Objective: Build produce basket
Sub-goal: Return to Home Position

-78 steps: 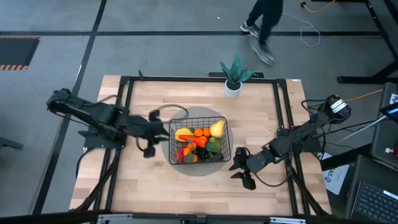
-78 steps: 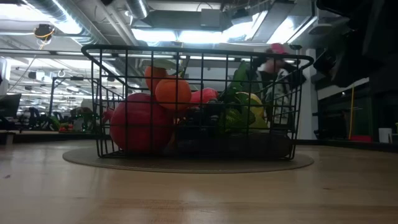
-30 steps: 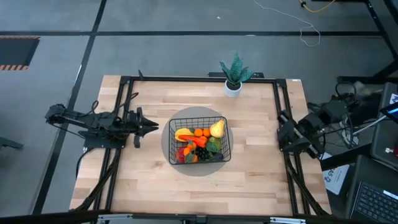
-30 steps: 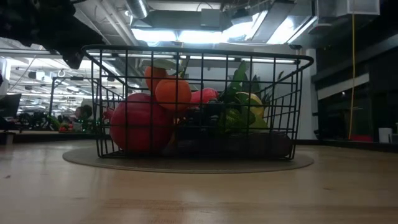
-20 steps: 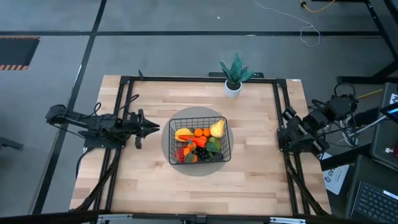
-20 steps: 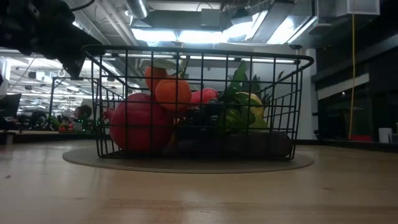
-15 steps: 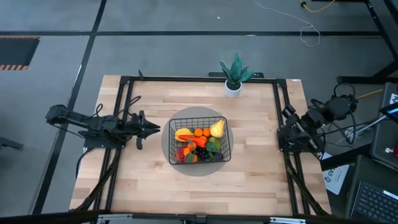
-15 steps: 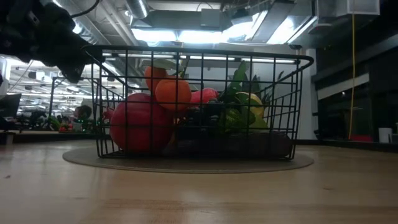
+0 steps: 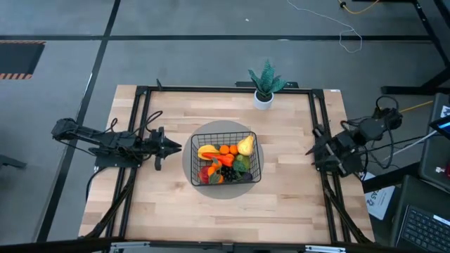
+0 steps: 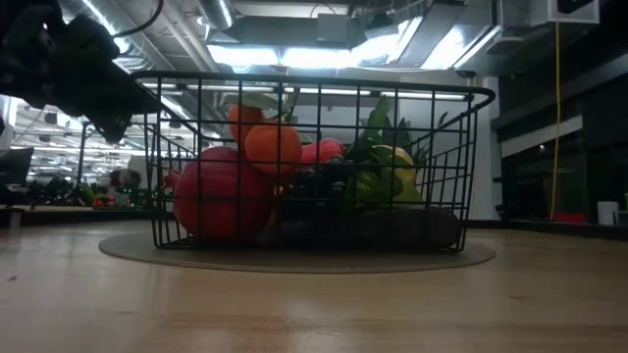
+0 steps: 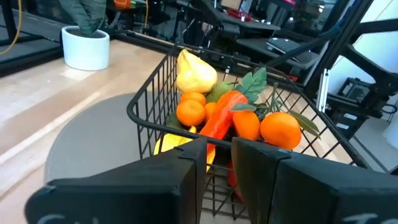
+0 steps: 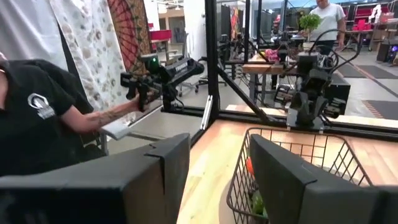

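Note:
The black wire basket [image 9: 193, 159] stands on a round grey mat [image 9: 187, 166] at the table's middle. In it lie the produce: a yellow pear [image 9: 245, 145], oranges [image 9: 226, 150], a red apple [image 10: 221, 201], black grapes [image 9: 228, 171] and an orange carrot [image 11: 224, 115]. My left gripper [image 9: 176, 147] is slightly open and empty, level, left of the basket and pointing at it. It also shows in the left wrist view [image 11: 219, 155]. My right gripper [image 9: 311, 151] is narrowly open and empty at the table's right edge, facing the basket [image 12: 292, 134].
A green plant in a white pot [image 9: 264, 98] stands at the table's far edge. A black frame [image 9: 144, 105] borders the tabletop. In the right wrist view a person [image 12: 50, 118] stands beyond the table's left side, holding a device. Bare wood lies before the basket.
My left gripper has drawn back slightly from the basket and come down a little. My right arm has drawn back to the table's right edge, its gripper rising away from the basket. The basket and produce have stayed put.

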Robot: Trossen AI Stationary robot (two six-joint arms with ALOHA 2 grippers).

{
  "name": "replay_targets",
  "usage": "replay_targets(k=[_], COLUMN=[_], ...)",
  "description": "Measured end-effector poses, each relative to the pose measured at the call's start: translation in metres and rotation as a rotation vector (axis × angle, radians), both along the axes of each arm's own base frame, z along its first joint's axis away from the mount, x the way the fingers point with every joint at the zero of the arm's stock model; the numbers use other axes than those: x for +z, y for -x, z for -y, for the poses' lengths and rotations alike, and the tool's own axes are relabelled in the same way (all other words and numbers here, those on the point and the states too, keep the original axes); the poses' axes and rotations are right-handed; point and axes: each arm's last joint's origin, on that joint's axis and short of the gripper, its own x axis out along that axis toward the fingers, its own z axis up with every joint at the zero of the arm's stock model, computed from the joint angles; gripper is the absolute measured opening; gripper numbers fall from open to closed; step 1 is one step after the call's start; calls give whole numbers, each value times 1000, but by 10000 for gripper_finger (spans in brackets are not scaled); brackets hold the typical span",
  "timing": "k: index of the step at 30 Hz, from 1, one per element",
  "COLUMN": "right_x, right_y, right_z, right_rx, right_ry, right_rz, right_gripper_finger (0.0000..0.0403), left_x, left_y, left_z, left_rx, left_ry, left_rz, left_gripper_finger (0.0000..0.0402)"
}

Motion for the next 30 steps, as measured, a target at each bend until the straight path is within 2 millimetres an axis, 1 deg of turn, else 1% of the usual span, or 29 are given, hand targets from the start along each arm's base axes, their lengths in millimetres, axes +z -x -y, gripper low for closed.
replay_targets(k=[3, 9, 15, 20, 27, 30], right_x=[-15, -53, -82, -102, -151, -150], right_y=[-7, -17, -25, -31, -35, -35], right_z=[-4, -11, -15, -19, -22, -22], right_rx=[0, -4, -22, -1, -6, 11], right_ry=[20, 45, 65, 46, -20, -33], right_rz=[-23, -119, -158, -141, -208, -218], right_gripper_finger=[165, 165, 165, 165, 165, 165], left_x=[1, 0, 0, 0, 0, 0], left_y=[0, 0, 0, 0, 0, 0], left_z=[0, 0, 0, 0, 0, 0], left_rx=[9, 7, 6, 6, 5, 4], left_ry=[2, 0, 0, 0, -1, -1], left_rz=[7, 5, 5, 4, 4, 3], left_gripper_finger=[64, 64, 64, 64, 64, 64])
